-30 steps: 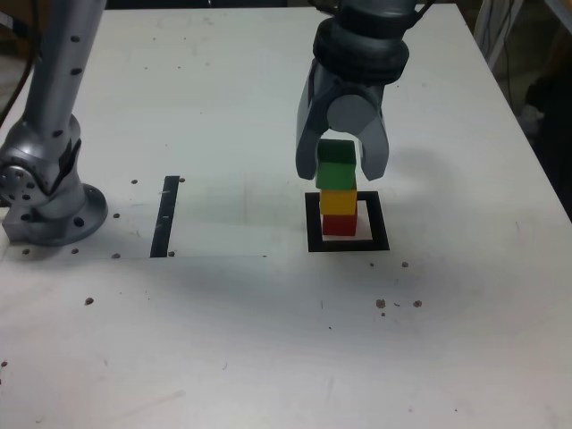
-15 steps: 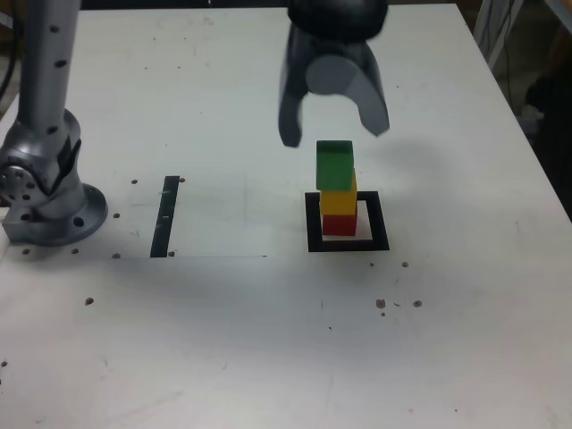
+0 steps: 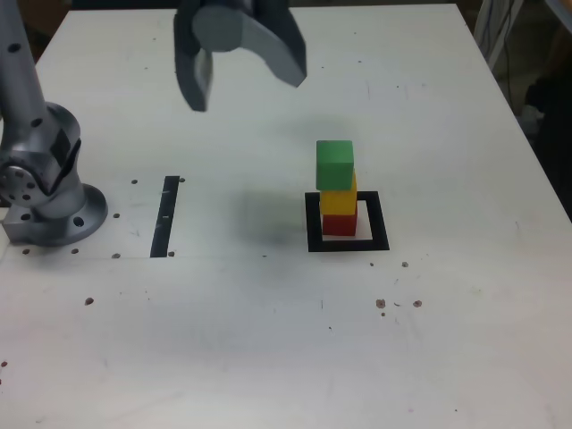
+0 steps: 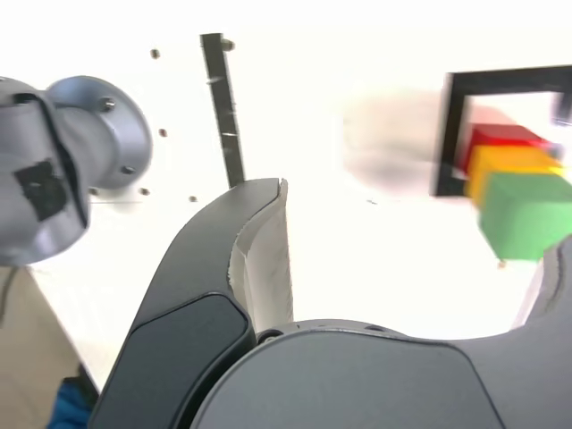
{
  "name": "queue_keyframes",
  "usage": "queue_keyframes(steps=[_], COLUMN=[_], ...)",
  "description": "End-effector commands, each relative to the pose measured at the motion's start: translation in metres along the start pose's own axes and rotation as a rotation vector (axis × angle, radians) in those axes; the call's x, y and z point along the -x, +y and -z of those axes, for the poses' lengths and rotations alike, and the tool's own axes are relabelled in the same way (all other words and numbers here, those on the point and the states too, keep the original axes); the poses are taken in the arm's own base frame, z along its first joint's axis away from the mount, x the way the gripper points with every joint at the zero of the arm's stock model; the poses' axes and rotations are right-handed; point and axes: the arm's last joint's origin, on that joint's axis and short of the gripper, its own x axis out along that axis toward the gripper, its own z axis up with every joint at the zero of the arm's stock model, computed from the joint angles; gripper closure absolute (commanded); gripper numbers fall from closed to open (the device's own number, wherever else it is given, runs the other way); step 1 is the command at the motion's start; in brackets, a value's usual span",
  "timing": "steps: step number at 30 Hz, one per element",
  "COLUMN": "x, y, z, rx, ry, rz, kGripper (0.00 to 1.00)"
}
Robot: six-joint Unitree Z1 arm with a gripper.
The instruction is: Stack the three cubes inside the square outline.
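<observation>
Exterior view shows the stack complete: the red cube point(image 3: 339, 223) sits on the pale floor of the square outline point(image 3: 313, 223), the yellow cube point(image 3: 338, 201) rests on the red one, and the green cube point(image 3: 335, 164) rests on the yellow one. All three stand as one column inside the black border, toward the border's left side as this view shows it. The green cube sits slightly off line with the yellow one beneath, overhanging a little toward the exterior view's left, yet it rests flat and upright. The gripper point(image 3: 239, 76) hangs high above the table point(image 3: 447, 340), well apart from the stack, up and toward the exterior view's left, with its jaws spread wide and nothing between them. The wrist view confirms this: the stack point(image 4: 514, 183) appears off to one side of the wide jaws, clear of both, and the black strip point(image 4: 223, 107) lies untouched near the arm base point(image 4: 76, 156). As a judgement, the stacking itself is done, and nothing remains except clearing the arm and confirming that the column stands unaided.
</observation>
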Motion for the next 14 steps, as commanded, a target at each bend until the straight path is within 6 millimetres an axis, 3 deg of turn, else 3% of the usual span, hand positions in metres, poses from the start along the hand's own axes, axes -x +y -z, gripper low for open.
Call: queue_keyframes(steps=[1,14], x=[-0.010,-0.089], y=[0.001,0.004], z=[0.003,0.024], rx=[0.002,0.021], ry=[0.036,0.160], rz=[-0.004,0.051], kGripper=[0.01,0.01])
